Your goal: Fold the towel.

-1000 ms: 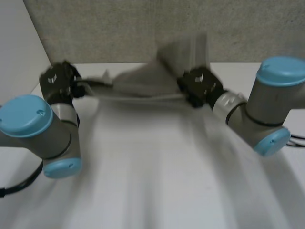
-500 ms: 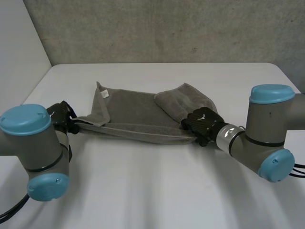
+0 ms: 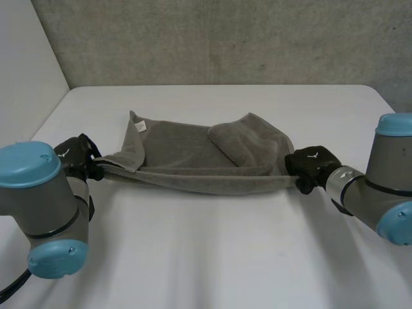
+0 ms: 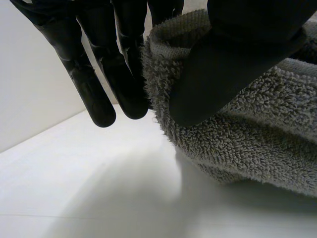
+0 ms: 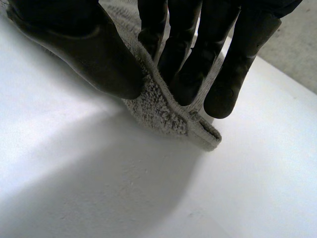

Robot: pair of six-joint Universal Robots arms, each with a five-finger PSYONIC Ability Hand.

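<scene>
The grey towel [image 3: 187,158] lies across the middle of the white bench [image 3: 212,257], drawn out lengthwise between the 2 robot hands. Its near long edge runs in an almost straight line from one to the other.

The left robot hand [image 3: 78,156] has the near left corner. In the left wrist view its thumb [image 4: 233,64] presses into the terry cloth [image 4: 257,139] from one side, with the fingers [image 4: 124,84] behind the cloth's edge on the other side, so the corner is pinched between them just above the bench.

The right robot hand [image 3: 310,166] has the near right corner. In the right wrist view the thumb [image 5: 84,49] and fingers [image 5: 228,74] close on the hemmed edge, and the tip of the corner [image 5: 198,131] pokes out past the fingertips, close over the bench.

Farther back, the towel's right part is doubled over onto itself in a rumpled flap [image 3: 238,138]. The far left edge curls upward, with a small white label [image 3: 140,127] near its corner.
</scene>
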